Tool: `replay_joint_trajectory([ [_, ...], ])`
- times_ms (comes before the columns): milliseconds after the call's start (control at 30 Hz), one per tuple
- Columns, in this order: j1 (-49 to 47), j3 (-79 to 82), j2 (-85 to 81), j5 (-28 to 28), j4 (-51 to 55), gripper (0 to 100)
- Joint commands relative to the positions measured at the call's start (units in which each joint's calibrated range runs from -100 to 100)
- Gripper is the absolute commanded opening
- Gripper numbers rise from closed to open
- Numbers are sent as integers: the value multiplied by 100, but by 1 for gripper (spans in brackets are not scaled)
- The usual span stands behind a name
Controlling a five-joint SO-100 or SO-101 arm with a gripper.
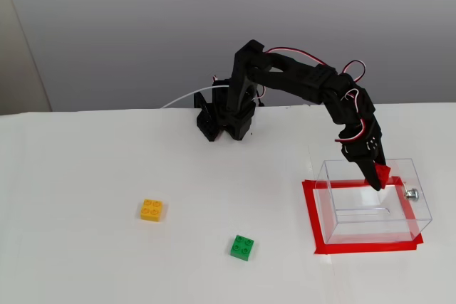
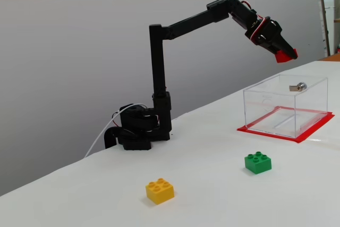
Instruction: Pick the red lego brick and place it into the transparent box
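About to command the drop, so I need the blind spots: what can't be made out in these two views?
- Small red plastic brick: the black claw covers most of it in both fixed views.
- Clear plastic box: its right end nears the frame edge in a fixed view.
- Claw height above the box: unreadable from above.

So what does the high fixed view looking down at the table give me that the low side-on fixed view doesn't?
Only the high view shows the full red tape frame around the transparent box and the gripper lined up over its opening. Only the side view shows the clear air gap between the red lego brick and the box top. Both show the brick clamped, plus the yellow brick and green brick on the table.
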Motion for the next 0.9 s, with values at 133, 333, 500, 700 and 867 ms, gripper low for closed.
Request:
replay_joint_trajectory([
  [133,-97,-287,52,-10,-12,10],
  [333,-104,-287,128,1,-46,10],
  [500,-112,-223,137,-10,-38,10],
  [700,-230,-151,137,-5,-46,10],
  [867,-334,-160,137,-20,-55,16],
])
